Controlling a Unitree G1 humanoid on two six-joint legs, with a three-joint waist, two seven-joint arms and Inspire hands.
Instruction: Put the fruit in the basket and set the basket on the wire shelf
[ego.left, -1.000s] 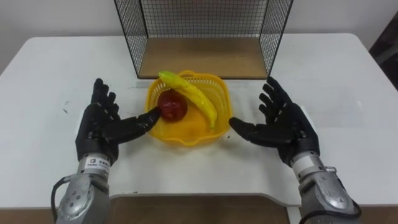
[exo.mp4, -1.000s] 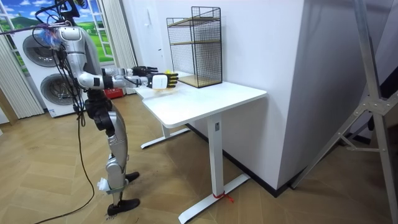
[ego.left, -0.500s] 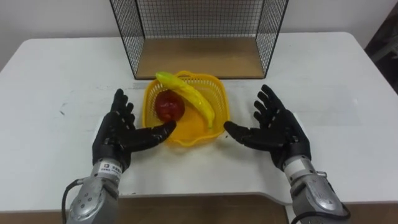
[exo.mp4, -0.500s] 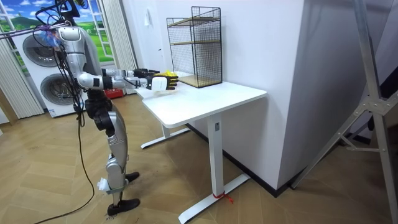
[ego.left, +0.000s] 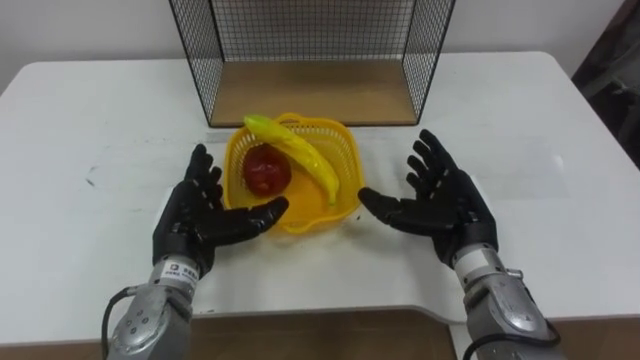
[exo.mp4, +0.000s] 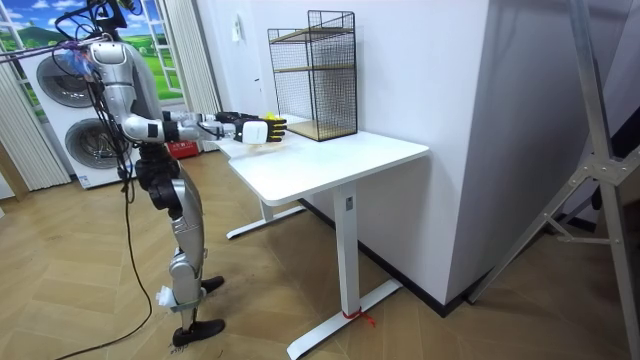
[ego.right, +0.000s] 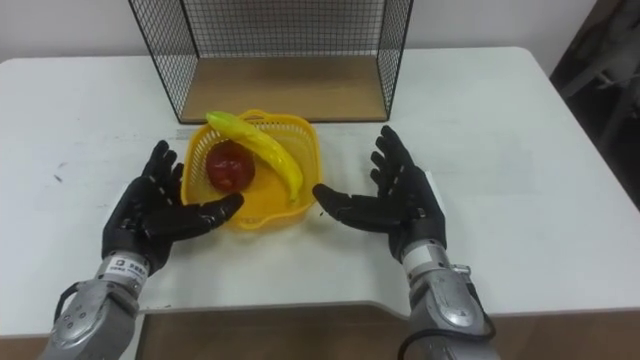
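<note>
On the white table (ego.left: 100, 120), just on the near side of the wire shelf (ego.left: 310, 50), the yellow basket (ego.left: 352, 160) is seen holding the banana (ego.left: 300, 160) and apple (ego.left: 266, 172). The left hand (ego.left: 195, 220) and right hand (ego.left: 445, 210) are spread open at its two sides. The basket is judged light, thin-walled and flexible, best clasped under opposite rims. Thumb contact cannot be made out.

We found the yellow lattice basket (ego.left: 305, 212) standing upright on the white surface (ego.left: 100, 120), just near of the wire shelf (ego.left: 310, 95) and not on it. Inside, a dark red apple (ego.left: 266, 172) lay at the left. A yellow banana (ego.left: 298, 157) rested diagonally beside it, its far end over the far-left rim. The shelf was black mesh with a wooden floor.
</note>
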